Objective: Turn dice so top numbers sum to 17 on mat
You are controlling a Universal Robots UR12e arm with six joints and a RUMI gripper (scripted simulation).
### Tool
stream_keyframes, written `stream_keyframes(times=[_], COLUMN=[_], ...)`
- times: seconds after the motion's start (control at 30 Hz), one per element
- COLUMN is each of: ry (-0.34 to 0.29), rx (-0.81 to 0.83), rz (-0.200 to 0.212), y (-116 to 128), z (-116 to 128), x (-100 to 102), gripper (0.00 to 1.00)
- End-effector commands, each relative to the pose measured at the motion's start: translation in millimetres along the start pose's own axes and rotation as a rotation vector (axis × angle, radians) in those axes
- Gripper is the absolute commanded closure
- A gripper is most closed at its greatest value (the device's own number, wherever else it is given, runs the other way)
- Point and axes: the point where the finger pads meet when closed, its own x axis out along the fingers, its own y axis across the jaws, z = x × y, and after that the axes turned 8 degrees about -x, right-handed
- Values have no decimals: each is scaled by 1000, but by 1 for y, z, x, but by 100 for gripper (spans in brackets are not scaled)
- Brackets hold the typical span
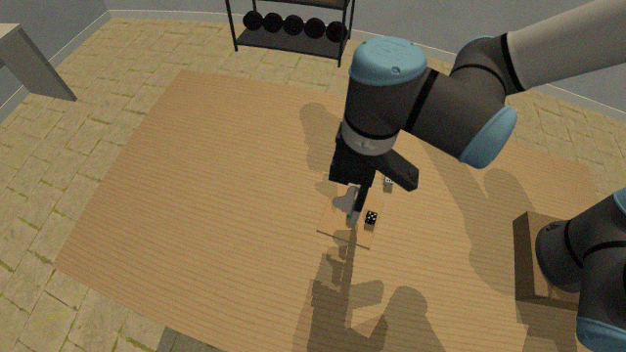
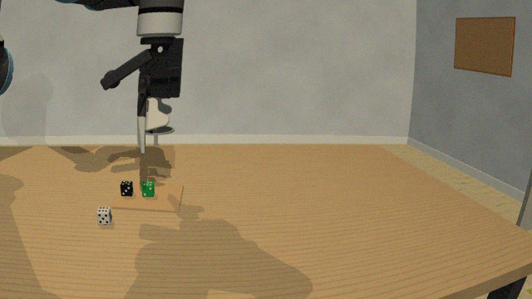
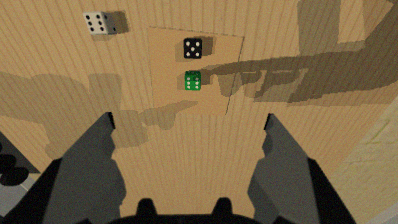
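Observation:
A thin tan mat (image 3: 195,70) lies on the wooden table. A green die (image 3: 192,80) and a black die (image 3: 193,48) sit flat on it, close together but apart. In the wrist view the black die shows five on top and the green die appears to show six. A white die (image 3: 98,22) sits flat on the bare table beside the mat, showing six. In the exterior view the green die (image 2: 148,188), black die (image 2: 126,188) and white die (image 2: 104,216) are all visible. My gripper (image 3: 191,113) hangs well above the mat (image 2: 147,199), open wide and empty; it also shows in the exterior view (image 2: 142,145).
A black shelf with dark balls (image 1: 293,24) stands beyond the table's far edge. A brown block (image 1: 530,254) holds the arm's base at the right. A grey table corner (image 1: 24,59) is at the far left. A cork board (image 2: 484,46) hangs on the right wall.

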Motion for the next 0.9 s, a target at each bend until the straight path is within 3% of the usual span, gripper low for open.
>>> stream_keyframes(times=[0.0, 0.87], ry=[0, 0], rx=[-3, -166], rz=[1, 1], y=[1, -9], z=[1, -5], x=[0, 0], gripper=[0, 0])
